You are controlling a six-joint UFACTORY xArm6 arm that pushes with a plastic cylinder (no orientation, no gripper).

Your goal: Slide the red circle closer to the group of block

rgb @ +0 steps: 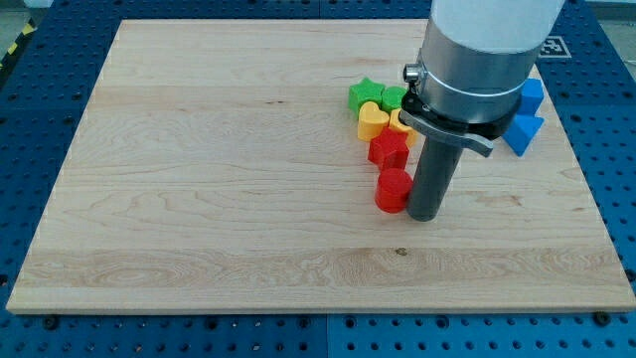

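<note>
One light, stiff red circle (394, 190) sits just below the red star (390, 150) at the cluster's bottom edge, my tip (426, 215) touching its right side, jawless, so I'd push low from underneath, expecting easy sliding.

pale wood-grain board (219, 179), red circle (394, 190), red star (389, 149), yellow heart (372, 120), green star (365, 95), second green block (394, 97), two blue blocks (523, 131), dark rod with my tip (425, 216), perforated blue table (40, 119)
</note>
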